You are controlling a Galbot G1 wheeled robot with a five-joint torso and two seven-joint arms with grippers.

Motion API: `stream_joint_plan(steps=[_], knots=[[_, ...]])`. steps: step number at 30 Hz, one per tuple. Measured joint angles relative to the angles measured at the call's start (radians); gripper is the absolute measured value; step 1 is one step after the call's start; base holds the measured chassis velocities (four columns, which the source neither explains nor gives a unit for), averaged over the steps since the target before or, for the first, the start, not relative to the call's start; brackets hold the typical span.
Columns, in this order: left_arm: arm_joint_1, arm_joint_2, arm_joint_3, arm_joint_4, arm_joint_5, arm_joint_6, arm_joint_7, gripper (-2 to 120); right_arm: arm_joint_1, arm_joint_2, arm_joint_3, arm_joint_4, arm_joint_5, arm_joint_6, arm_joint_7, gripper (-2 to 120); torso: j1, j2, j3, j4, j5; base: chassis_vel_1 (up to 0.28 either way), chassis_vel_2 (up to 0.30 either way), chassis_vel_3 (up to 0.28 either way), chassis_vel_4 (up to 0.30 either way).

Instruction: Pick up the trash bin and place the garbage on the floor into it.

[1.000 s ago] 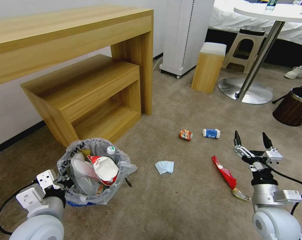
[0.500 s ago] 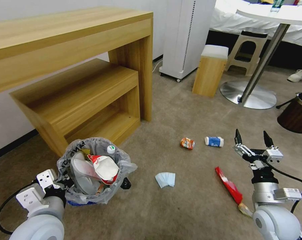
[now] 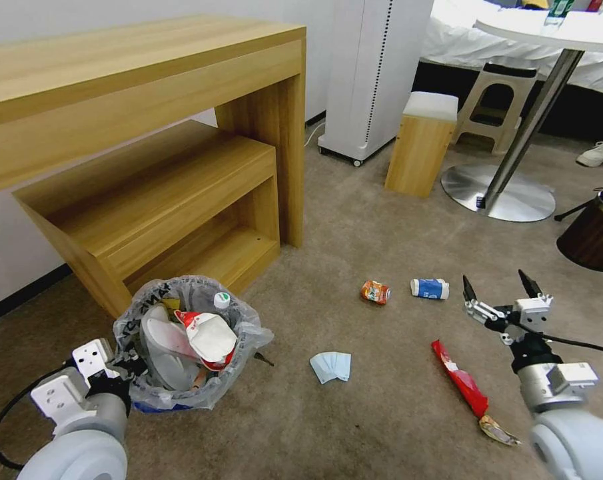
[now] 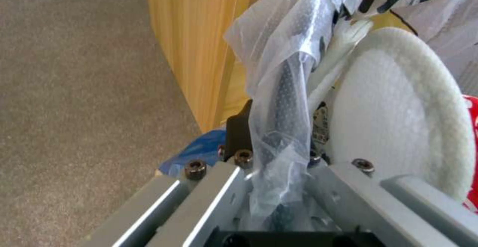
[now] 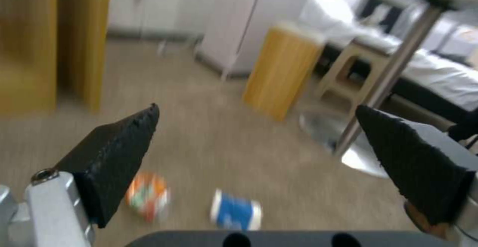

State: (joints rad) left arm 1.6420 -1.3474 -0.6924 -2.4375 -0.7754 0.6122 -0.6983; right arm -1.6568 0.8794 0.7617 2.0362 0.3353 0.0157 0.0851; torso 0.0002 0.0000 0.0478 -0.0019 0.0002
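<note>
The small round black trash bin [image 3: 184, 347], lined with a crinkly translucent bag, is held at its near rim by the left gripper [image 3: 114, 373], jaws clamped on rim and liner; slippers and wrappers are already inside. The right gripper [image 3: 500, 293] hovers with jaws wide apart; the blue-and-white cup [image 3: 430, 288] lies on the tan carpet floor [image 3: 381, 413] just to its left, long axis crosswise, the crushed orange can [image 3: 375, 292] beyond. Since the earlier frames the camera has advanced, and the right gripper has tilted.

Orange can [image 3: 375, 292], blue-white cup [image 3: 430, 288], red wrapper [image 3: 461, 381], seemingly pale-blue tissue [image 3: 330, 367], tan carpet [image 3: 354, 227]
</note>
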Motion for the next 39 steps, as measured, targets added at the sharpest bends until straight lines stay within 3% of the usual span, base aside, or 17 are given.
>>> stream_joint_plan(steps=[2,4,5,6,7,8,10,11,13,24,33,39], knots=[[0.001,0.001,0.001,-0.001,-0.001,-0.001,0.0,0,-0.039,-0.069,0.026,-0.02,0.022,-0.048,-0.078,100,0.0,0.0,0.0,-0.0001,-0.0001,0.0,0.0,0.0,0.0],[0.001,0.001,0.001,-0.002,-0.001,-0.001,0.0,0,-0.048,-0.087,0.032,-0.028,0.028,-0.054,-0.105,100,0.0,0.0,0.0,-0.0001,-0.0001,0.0,0.0,0.0,0.0],[0.001,0.001,0.002,-0.005,-0.001,-0.002,0.001,0,-0.071,-0.137,0.045,-0.066,0.041,-0.051,-0.219,100,0.0,0.0,0.0,0.0,-0.0002,0.0,0.0,0.0,0.0],[0.001,0.001,0.002,-0.005,-0.001,-0.002,0.001,0,-0.071,-0.137,0.045,-0.066,0.041,-0.051,-0.219,100,0.0,0.0,0.0,0.0,-0.0002,0.0,0.0,0.0,0.0],[0.002,0.001,0.002,-0.007,-0.001,-0.003,0.001,0,-0.078,-0.161,0.052,-0.094,0.044,-0.039,-0.296,100,0.0,0.0,0.0,-0.0001,-0.0001,0.0,0.0,0.0,0.0],[0.003,0.001,0.003,-0.01,-0.001,-0.004,0.001,0,-0.074,-0.19,0.058,-0.142,0.047,-0.015,-0.424,100,0.0,0.0,0.0,-0.0001,0.0,0.0,0.0,0.0,0.0],[0.004,0.001,0.004,-0.011,-0.001,-0.004,0.001,0,-0.069,-0.199,0.058,-0.159,0.05,-0.007,-0.476,100,0.0,0.0,0.0,-0.0002,0.0,0.0,0.0,0.0,0.0],[0.007,0.001,0.004,-0.014,-0.001,-0.005,0.001,0,-0.053,-0.217,0.059,-0.197,0.052,-0.002,-0.601,100,0.0,0.0,0.0,0.0,0.0001,0.0,0.0,0.0,0.0],[0.013,0.002,0.002,-0.02,-0.002,-0.007,0.001,0,-0.033,-0.241,0.051,-0.241,0.02,-0.032,-0.687,100,0.0,0.0,0.0,0.0,-0.0001,0.0,0.0,0.0,0.0],[0.018,-0.003,0.0,-0.03,-0.002,-0.01,-0.001,0,-0.023,-0.356,0.002,-0.321,-0.085,-0.144,-0.77,100,0.0,0.0,0.0,0.0,-0.0002,0.0,0.0,0.0,0.0],[0.019,-0.017,0.007,-0.034,0.012,-0.011,-0.004,0,0.012,-0.372,-0.026,-0.45,-0.189,-0.146,-0.903,100,0.0,0.0,0.0,-0.0001,-0.0001,0.0,0.0,0.0,0.0],[0.018,-0.028,0.018,-0.034,0.027,-0.012,-0.005,0,0.016,-0.367,-0.045,-0.501,-0.223,-0.126,-0.932,100,0.0,0.0,0.0,0.0,-0.0001,0.0,0.0,0.0,0.0]])
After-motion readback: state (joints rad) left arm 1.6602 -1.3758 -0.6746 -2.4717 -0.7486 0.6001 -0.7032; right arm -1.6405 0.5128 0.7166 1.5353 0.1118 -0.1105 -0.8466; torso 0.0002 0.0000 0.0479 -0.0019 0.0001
